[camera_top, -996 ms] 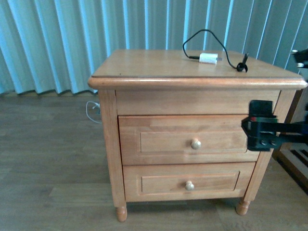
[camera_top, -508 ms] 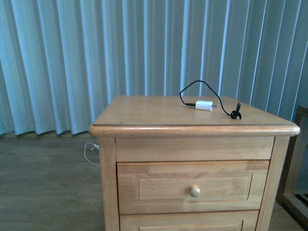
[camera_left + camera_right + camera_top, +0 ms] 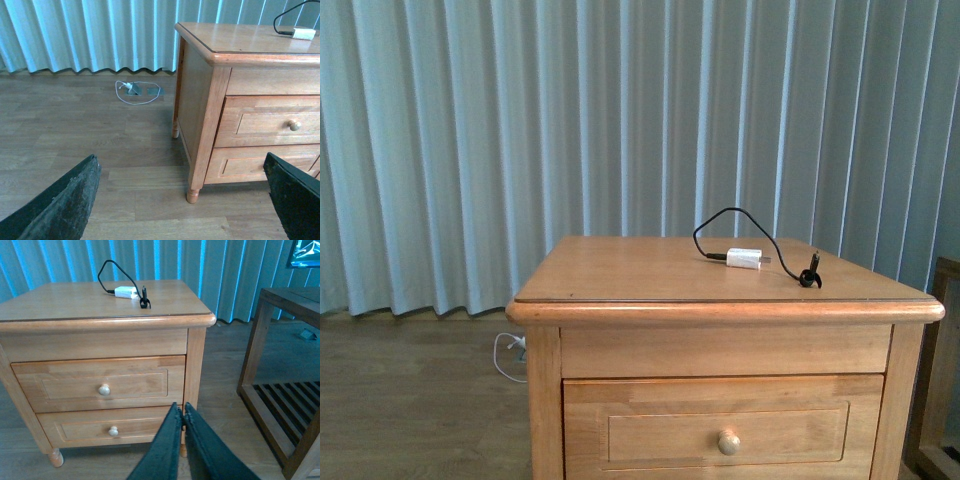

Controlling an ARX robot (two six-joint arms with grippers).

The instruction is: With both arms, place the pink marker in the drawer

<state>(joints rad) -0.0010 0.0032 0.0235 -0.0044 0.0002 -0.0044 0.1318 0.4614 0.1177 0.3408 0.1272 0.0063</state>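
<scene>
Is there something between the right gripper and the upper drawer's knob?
No. In the right wrist view the shut right gripper sits below the knob of the closed drawer; only wooden drawer fronts lie between.

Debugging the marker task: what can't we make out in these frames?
- Pink marker: not visible in any view.
- Upper drawer: shut, so its inside is hidden.
- Lower drawer: cut off by the front view's bottom edge.
- Left gripper: only its fingers show, at the left wrist view's edge.
- Front view shows neither arm.

A white charger plug (image 3: 744, 259) with black cable (image 3: 720, 222) lies on the nightstand (image 3: 620, 270) above the closed drawer (image 3: 720, 432).
</scene>
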